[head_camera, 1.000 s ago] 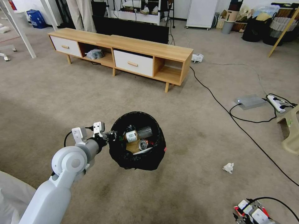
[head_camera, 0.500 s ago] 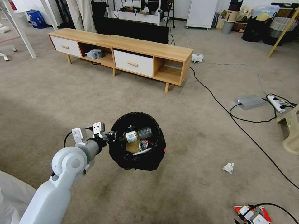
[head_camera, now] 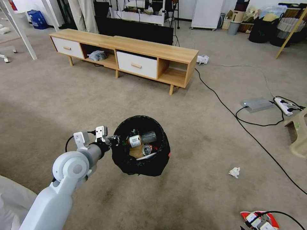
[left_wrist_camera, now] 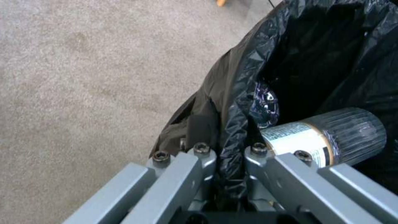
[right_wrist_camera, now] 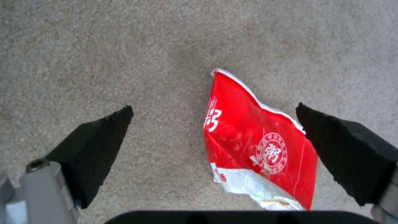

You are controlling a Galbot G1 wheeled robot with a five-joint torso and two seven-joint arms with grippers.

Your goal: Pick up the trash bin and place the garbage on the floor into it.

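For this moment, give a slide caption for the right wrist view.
Open right gripper hovers over a red-and-white wrapper lying on the carpet.

One trash bin (head_camera: 140, 159) holding, as far as can be made out, two bottles and one can; one white paper wad (head_camera: 234, 172) and one red-and-white wrapper (right_wrist_camera: 257, 146) on the carpet.

My left gripper (head_camera: 112, 139) holds the trash bin (head_camera: 142, 169) ahead; right of it, the paper wad (head_camera: 234, 172); the wrapper (right_wrist_camera: 259, 146) lies between my right gripper's (right_wrist_camera: 213, 137) fingers
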